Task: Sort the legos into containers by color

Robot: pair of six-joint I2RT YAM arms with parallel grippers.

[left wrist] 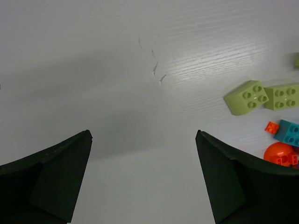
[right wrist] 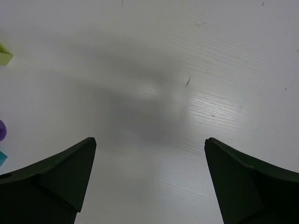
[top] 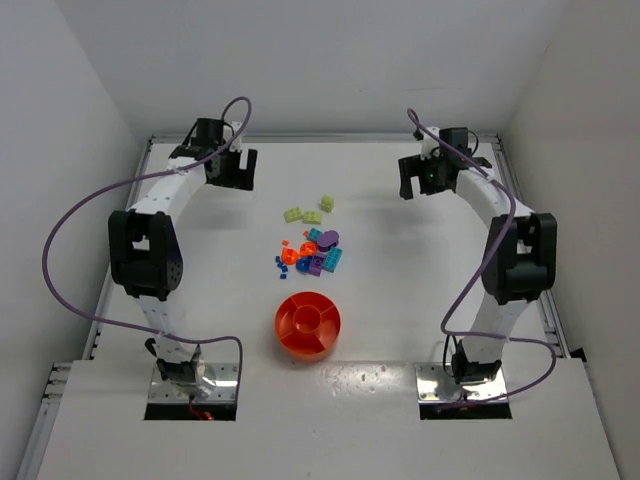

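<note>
Both of my hands hang spread wide over the bare white table [top: 400, 300] and hold nothing. The left gripper [top: 232, 166] is at the far left and the right gripper [top: 420, 176] at the far right, each with its dark fingers [left wrist: 56, 177] parted and only tabletop between them. Purple cables [top: 46, 258] loop off my arms, and pale walls [top: 60, 90] close in the table on three sides. Under my left gripper a few short scratches [left wrist: 156, 70] mark the surface. The legos [top: 312, 252] lie loose in the middle of the table, between my two hands, nearer my bases and well apart from both. Three yellow-green bricks [top: 312, 216] sit at the far edge of the scatter; in my left wrist view two of them lie side by side and touching, studs up. Closer to me the rest are bunched: teal, purple, blue and orange-red pieces packed together, with some tiny blue ones strewn on the left of the heap. My left wrist view catches a small orange-red brick [left wrist: 271, 127] just beside a teal brick [left wrist: 290, 134], and a rounded orange-red piece [left wrist: 279, 154] partly hidden by one of my fingers. My right wrist view shows only slivers of yellow-green, purple and teal at its left border. The tray [top: 296, 347], round, orange-red and split into wedges about a centre cup, stands just on my side of the heap, between my two bases. From above I can see that no brick lies in it.
</note>
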